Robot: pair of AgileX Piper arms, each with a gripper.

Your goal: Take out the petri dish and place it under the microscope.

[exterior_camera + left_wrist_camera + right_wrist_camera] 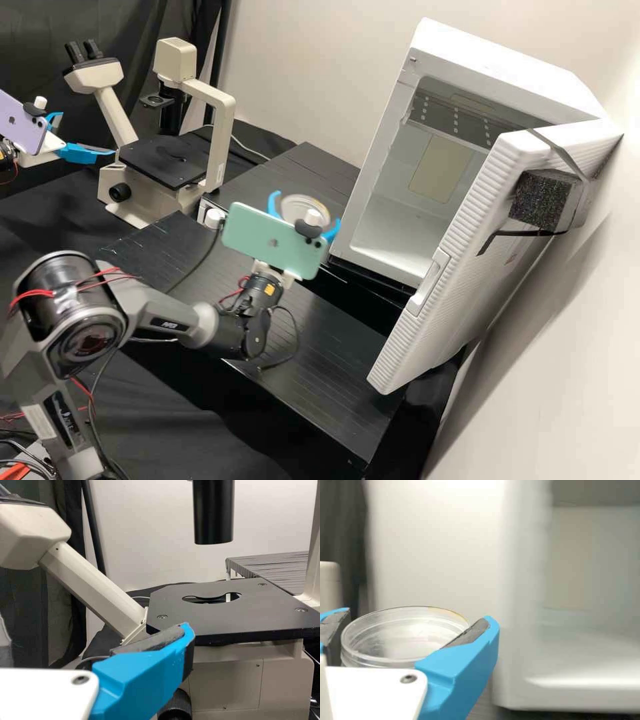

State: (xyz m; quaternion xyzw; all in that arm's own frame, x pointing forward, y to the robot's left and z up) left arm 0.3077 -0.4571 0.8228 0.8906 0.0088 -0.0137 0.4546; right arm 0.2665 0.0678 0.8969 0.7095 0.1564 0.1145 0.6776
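Note:
My left gripper [88, 133] stands open beside the microscope stage [150, 161], nothing between its fingers. My right gripper [307, 211] is shut on the clear round petri dish [297, 203], held above the black bench in front of the white cabinet's open front. In the left wrist view, one blue finger of the left gripper [95, 635] shows near the edge of the black stage [200, 620], which has an oval opening. In the right wrist view, the petri dish [402, 637] sits between both dark pads of the right gripper [415, 624].
The white cabinet [407, 227] has its door [433, 307] swung open at the right. The microscope's pale upright arm [221, 143] rises between stage and bench, with its black tube [214, 510] above the stage. A cable [200, 270] crosses the bench [320, 347].

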